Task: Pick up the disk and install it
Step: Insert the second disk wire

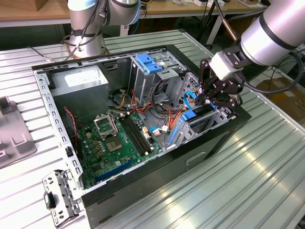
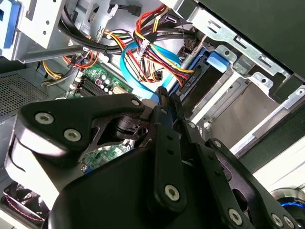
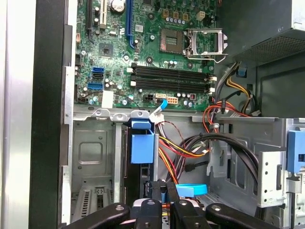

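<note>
- Gripper (image 1: 203, 98): it hangs from the arm over the drive bay at the exterior view's right end of the open computer case (image 1: 219, 138). Its tips are down inside the case, just above the bay.
- Claw state: in both wrist views the black fingers (image 2: 163, 112) lie drawn close together, narrow, with no gap to speak of. Nothing sizeable sits between them; whether they nip a thin edge is hard to say, as the tips are partly hidden by the linkage.
- Disk (image 1: 200, 114): it stands on edge in the bay, its dark slab set between blue side rails. In the first wrist view the disk (image 3: 143, 177) sits below a blue rail tab, just beside the gripper (image 3: 164, 187). In the second wrist view the disk (image 2: 202, 87) lies just past the gripper (image 2: 167, 98).
- Cables (image 2: 152, 57): red, yellow, orange and black leads with a light blue ribbon bunch next to the bay.
- Motherboard (image 1: 114, 140): green, flat on the case floor, toward the exterior view's left.
- Power supply box (image 1: 78, 78): grey, in the far left corner of the case.
- Blue latch (image 1: 147, 62): on top of the metal cage at the far side.
- Metal bracket (image 1: 59, 195): loose on the ribbed table (image 1: 238, 191), near the case's near left corner.
</note>
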`<state>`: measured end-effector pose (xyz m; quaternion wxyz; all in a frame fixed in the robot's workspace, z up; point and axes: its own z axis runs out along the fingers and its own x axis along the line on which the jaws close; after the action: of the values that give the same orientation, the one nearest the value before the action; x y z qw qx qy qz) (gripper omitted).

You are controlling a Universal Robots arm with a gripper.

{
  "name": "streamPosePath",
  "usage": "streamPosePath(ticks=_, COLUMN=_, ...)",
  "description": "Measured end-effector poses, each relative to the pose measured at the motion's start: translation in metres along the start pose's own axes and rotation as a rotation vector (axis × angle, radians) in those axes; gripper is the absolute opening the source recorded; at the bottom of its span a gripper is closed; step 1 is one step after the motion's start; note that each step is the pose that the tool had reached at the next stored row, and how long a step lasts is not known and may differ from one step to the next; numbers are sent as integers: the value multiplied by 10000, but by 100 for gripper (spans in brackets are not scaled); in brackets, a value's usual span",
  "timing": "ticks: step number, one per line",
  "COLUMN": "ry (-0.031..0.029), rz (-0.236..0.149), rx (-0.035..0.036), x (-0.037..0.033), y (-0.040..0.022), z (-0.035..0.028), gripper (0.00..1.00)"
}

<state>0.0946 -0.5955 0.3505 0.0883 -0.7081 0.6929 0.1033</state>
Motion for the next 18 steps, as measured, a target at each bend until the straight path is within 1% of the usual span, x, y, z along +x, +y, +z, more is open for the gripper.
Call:
streamPosePath(ticks=4, ry=-3, rz=-9, rx=-2, x=9, y=-7, z=8, gripper=16)
streamPosePath(ticks=14, ry=0, rz=-42, rx=-11, x=59, y=-37, z=20, gripper=16)
streamPosePath(ticks=18, ry=0, rz=-91, rx=-25, x=84, y=-49, z=31, gripper=16)
